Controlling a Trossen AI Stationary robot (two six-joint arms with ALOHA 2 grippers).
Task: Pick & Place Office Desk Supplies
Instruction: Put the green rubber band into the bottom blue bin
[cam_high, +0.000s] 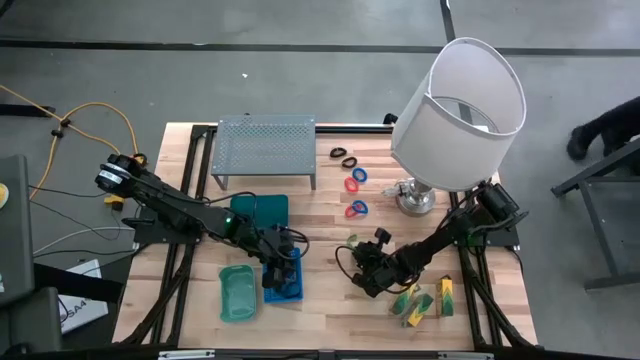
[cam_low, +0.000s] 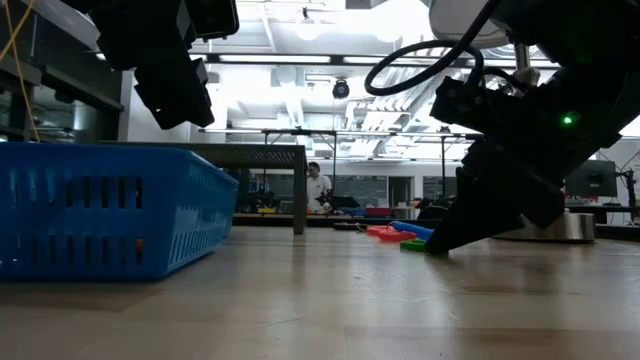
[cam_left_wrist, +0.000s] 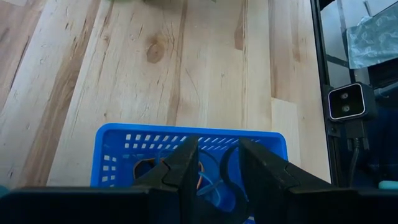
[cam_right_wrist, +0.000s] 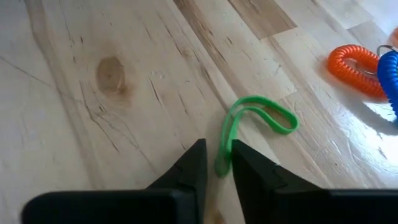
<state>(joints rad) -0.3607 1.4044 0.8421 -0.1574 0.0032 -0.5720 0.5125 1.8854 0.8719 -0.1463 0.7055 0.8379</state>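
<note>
**Sorting of desk supplies found partly done**

Closing on one end of a thin green rubber band (cam_right_wrist: 258, 121), the right gripper (cam_right_wrist: 217, 163) is seen low on the bare wooden tabletop (cam_right_wrist: 112, 124), fingers narrowed about the band but not yet clearly clamped. The band lies flat, a bent, limp loop, near an orange coiled ring (cam_right_wrist: 356, 67). A few items are already held in the blue slotted plastic basket (cam_left_wrist: 124, 146), above which the left gripper (cam_left_wrist: 219, 163) is held part-open and empty. Red and blue rings (cam_high: 356, 180), black loops (cam_high: 344, 156) and yellow-green packets (cam_high: 424, 300) are left unsorted.
</note>
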